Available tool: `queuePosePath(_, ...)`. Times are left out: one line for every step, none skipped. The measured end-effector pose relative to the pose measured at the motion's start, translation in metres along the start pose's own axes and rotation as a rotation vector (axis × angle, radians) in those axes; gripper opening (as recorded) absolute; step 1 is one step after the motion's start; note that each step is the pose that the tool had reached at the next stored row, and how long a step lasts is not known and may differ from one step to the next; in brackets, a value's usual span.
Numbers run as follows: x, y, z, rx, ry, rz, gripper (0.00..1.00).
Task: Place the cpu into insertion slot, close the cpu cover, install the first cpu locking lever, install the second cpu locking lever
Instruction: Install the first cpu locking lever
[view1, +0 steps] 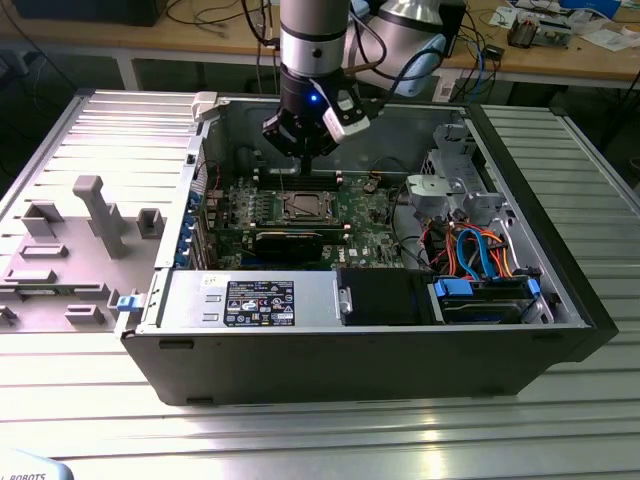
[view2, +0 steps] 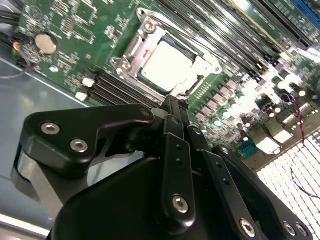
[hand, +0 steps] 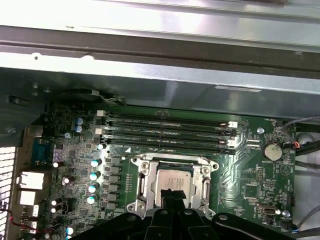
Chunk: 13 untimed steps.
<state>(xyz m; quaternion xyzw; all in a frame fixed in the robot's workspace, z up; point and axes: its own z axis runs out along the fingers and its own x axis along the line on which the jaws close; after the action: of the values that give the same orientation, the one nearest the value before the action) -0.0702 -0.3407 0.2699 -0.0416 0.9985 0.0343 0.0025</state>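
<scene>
Arm held upright inside the open computer case (view1: 560, 300), gripper (view1: 301, 158) pointed straight down just above the motherboard (hand: 250, 185), fingers pressed together with nothing gripped, cpu (hand: 175, 181) seated in the insertion slot (view1: 304, 208), cpu cover (hand: 206, 186) laid flat around it.

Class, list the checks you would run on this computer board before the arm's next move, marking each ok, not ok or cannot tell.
1. Chip sits flat in the socket: ok.
2. Cover lies down around the chip's edges: ok.
3. Both locking levers latched: cannot tell.
4. End effector hangs over the chip, shut, nothing seen in it: ok.
5. Memory slots beside the socket unobstructed: ok.
</scene>
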Motion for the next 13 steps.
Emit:
queuePosePath(0.0037,0.0003,0.0001,-0.0001,-0.0001,0.000,0.11)
queuePosePath(0.0055,0.0005,0.0001,-0.0001,-0.0002,0.000,0.11)
queuePosePath(0.0063,0.0006,0.0001,-0.0001,-0.0001,0.000,0.11)
queuePosePath(0.0072,0.0006,0.0000,0.0001,0.0000,0.000,0.11)
queuePosePath(0.0091,0.0007,0.0001,-0.0001,-0.0001,0.000,0.11)
queuePosePath(0.0105,0.0009,0.0000,0.0000,0.0000,0.000,0.11)
queuePosePath(0.0122,0.0010,0.0001,0.0000,0.0000,0.000,0.11)
queuePosePath(0.0152,0.0012,0.0002,0.0000,0.0000,0.000,0.11)
queuePosePath(0.0177,0.0015,0.0002,0.0000,0.0000,0.000,0.11)
queuePosePath(0.0211,0.0017,0.0003,0.0000,0.0000,0.000,0.11)
queuePosePath(0.0283,0.0023,0.0006,0.0000,0.0000,0.000,0.11)
queuePosePath(0.0319,0.0026,0.0008,0.0001,-0.0004,0.000,0.11)
queuePosePath(0.0356,0.0030,0.0012,0.0001,-0.0009,0.000,0.11)
